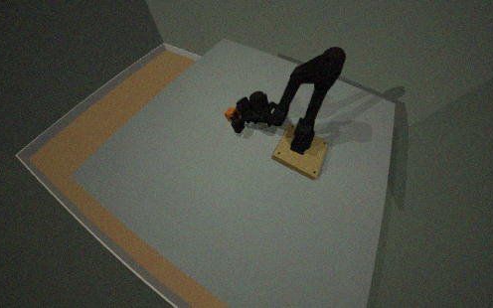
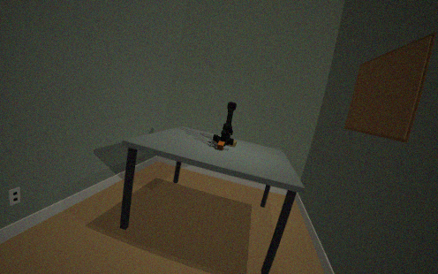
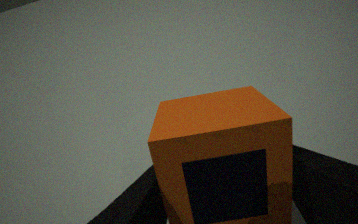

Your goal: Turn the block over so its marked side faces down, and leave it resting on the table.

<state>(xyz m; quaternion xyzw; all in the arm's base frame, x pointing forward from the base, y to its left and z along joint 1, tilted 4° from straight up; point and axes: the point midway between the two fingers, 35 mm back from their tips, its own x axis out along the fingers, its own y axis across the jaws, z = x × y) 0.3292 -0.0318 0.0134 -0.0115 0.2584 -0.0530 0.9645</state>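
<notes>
An orange block (image 1: 230,113) (image 2: 221,145) (image 3: 220,115) is between the fingers of my gripper (image 1: 236,117) (image 3: 219,161), which is shut on it. In the wrist view a finger stands at each side of the block. The dark square mark (image 3: 226,185) is on the side facing the wrist camera, back toward the gripper's palm. In the top view the gripper is low over the table (image 1: 197,199) (image 2: 250,159) (image 3: 55,100), reaching out to the left of the arm's base. Whether the block's lower side touches the table is hidden.
The arm stands on a yellowish base board (image 1: 296,165) to the right of the gripper. The arm's upper links rise high above the table. The table's far edge is behind the arm in the top view, and its left edge is beyond the block.
</notes>
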